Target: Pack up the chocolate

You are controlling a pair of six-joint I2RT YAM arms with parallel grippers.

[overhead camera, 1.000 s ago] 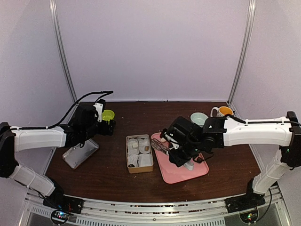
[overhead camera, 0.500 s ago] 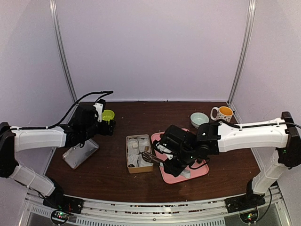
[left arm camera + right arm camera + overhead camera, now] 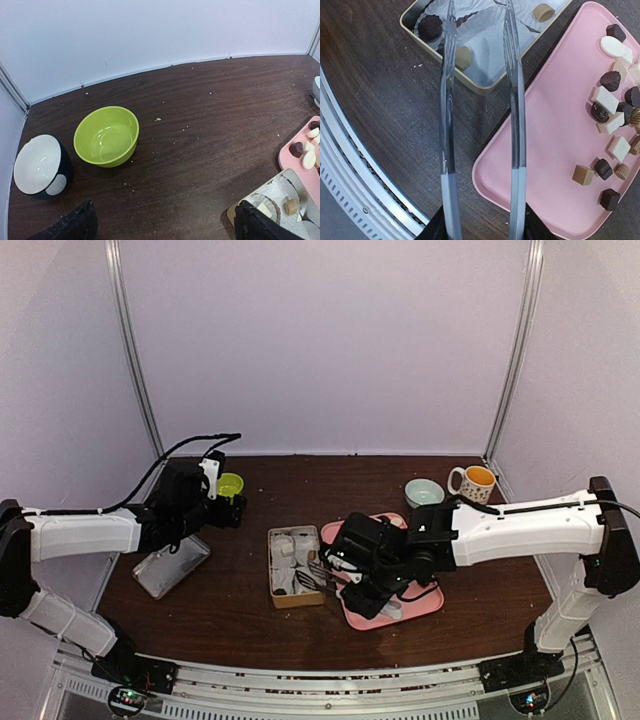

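Since a second ago, the right arm (image 3: 520, 525) reaches further left, tongs (image 3: 515, 100) over the box (image 3: 482, 91). Right fingers (image 3: 436, 231) clamp the tongs; left fingers (image 3: 70, 226) stand wide, empty. Most chocolate (image 3: 610, 80) lies on the tray (image 3: 545, 150); a few pieces sit boxed. Packing appears barely begun.

text, labels, brands, numbers: none legible in any view | shiny metal tongs (image 3: 515, 100) held between the right jaws — no marking readable | white mug with orange inside (image 3: 472, 480), well off to the right of those jaws — spots too small to read
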